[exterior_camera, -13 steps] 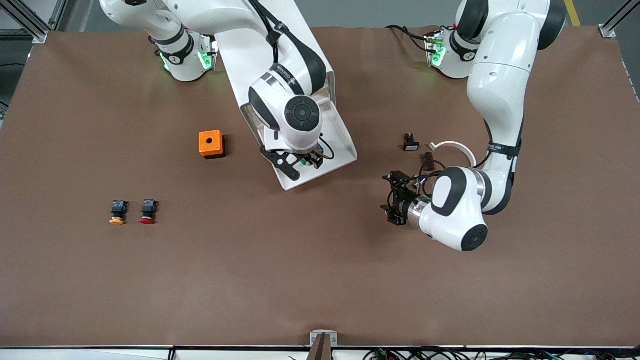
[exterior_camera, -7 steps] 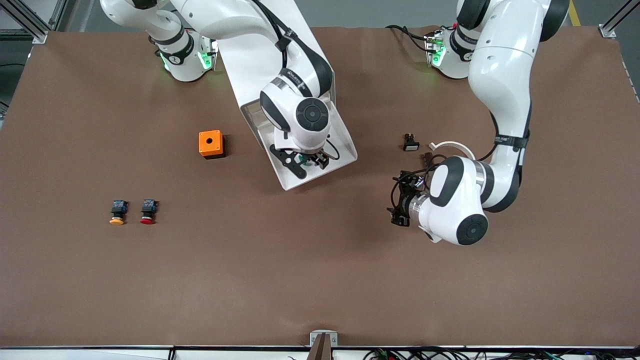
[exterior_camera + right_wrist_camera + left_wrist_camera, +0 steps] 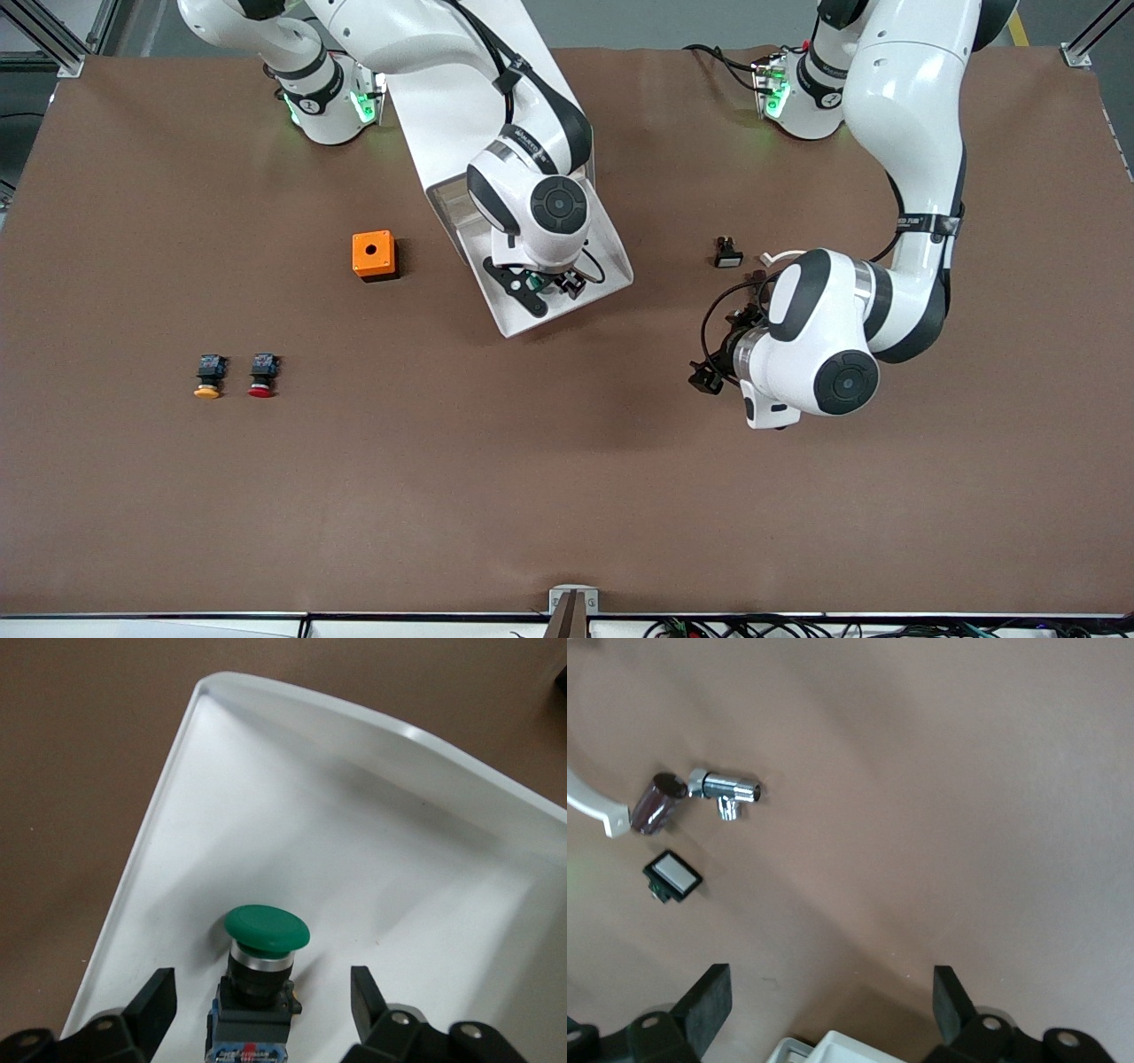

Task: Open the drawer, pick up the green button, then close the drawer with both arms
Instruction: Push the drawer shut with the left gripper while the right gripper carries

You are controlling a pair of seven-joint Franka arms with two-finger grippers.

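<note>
The drawer (image 3: 611,259), a shallow white tray, stands pulled out of the white cabinet (image 3: 434,115) at mid-table. The green-capped button (image 3: 534,282) lies on its side in the drawer. In the right wrist view the button (image 3: 266,935) lies on the drawer floor (image 3: 354,833) between my right gripper's (image 3: 261,1001) open fingers, which do not touch it. My right gripper (image 3: 545,285) is low in the drawer. My left gripper (image 3: 709,372) is open and empty over bare table, toward the left arm's end from the drawer. A drawer corner (image 3: 842,1050) shows between its fingers.
An orange box with a hole (image 3: 373,254) stands toward the right arm's end. A yellow-capped button (image 3: 208,375) and a red-capped button (image 3: 262,375) lie nearer the front camera. A black switch (image 3: 728,252), a chrome valve (image 3: 725,788) and a white ring piece (image 3: 585,802) lie near the left arm.
My right gripper has shifted slightly along the drawer over the green button. My left arm's wrist has swung round, and its gripper has risen a little.
</note>
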